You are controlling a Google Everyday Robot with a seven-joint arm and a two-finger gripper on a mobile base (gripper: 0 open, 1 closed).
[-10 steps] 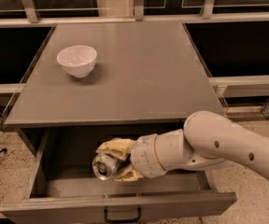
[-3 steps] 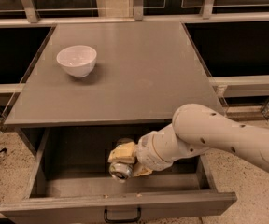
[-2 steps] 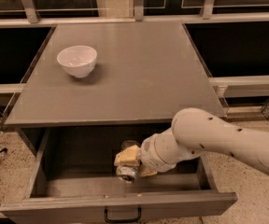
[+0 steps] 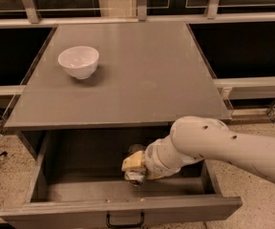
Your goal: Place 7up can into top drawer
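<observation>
1. The claw (image 4: 133, 170) is down inside the open top drawer (image 4: 118, 208), near its middle. It is clamped on the 7up can (image 4: 137, 178).
2. The can hangs low, close to the drawer floor. I cannot tell if it touches.
3. I think the claw should go down slowly until the can rests on the floor.
4. A round can may roll, so let go gently.
5. Then pull the arm (image 4: 223, 147) out toward the front, away from the tabletop (image 4: 142, 75) edge above. The white bowl (image 4: 79, 61) is well apart.
</observation>
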